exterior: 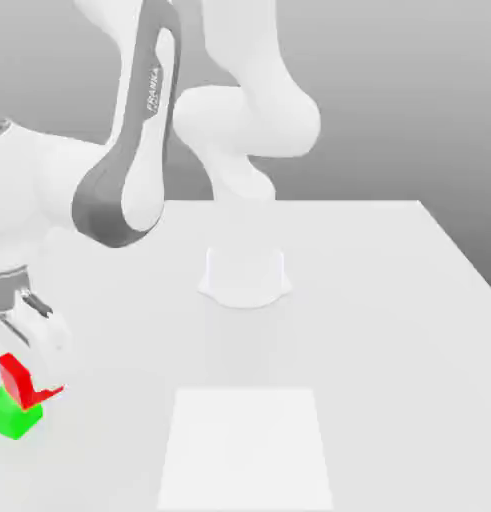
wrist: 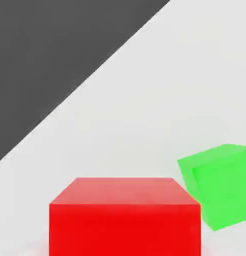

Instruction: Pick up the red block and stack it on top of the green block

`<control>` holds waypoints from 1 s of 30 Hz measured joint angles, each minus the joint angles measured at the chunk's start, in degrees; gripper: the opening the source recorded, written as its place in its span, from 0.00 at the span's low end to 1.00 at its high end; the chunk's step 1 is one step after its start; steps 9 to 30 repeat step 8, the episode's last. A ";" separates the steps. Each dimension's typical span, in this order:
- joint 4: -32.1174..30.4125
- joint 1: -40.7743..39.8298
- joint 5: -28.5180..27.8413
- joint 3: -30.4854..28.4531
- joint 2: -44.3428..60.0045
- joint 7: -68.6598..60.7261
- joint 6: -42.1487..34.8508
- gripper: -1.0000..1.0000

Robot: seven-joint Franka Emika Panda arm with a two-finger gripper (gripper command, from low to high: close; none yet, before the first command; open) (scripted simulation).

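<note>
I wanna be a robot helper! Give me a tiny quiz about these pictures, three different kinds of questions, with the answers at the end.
1. True or false: in the hand view, the red block looks smaller than the green block.
2. Which block do the fingers hold?
A) the yellow one
B) the red one
C) the blue one
3. Fill in the missing colour: the robot arm is mostly ____.

Key: 1 false; 2 B; 3 white
</note>
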 joint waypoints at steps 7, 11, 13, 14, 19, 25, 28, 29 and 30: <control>0.32 -3.11 5.55 2.11 8.16 -4.23 7.49 1.00; 0.32 -3.11 5.55 2.11 8.16 -4.23 7.49 1.00; 0.32 -3.11 5.55 2.11 8.16 -4.23 7.49 1.00; 0.32 -3.11 5.55 2.11 8.16 -4.23 7.49 1.00; 0.32 -3.11 5.55 2.11 8.16 -4.23 7.49 1.00; 0.32 -3.11 5.55 2.11 8.16 -4.23 7.49 1.00; 0.32 -3.11 5.55 2.11 8.16 -4.23 7.49 1.00; 0.32 -3.11 5.55 2.11 8.16 -4.23 7.49 1.00; 0.32 -3.11 5.55 2.11 8.16 -4.23 7.49 1.00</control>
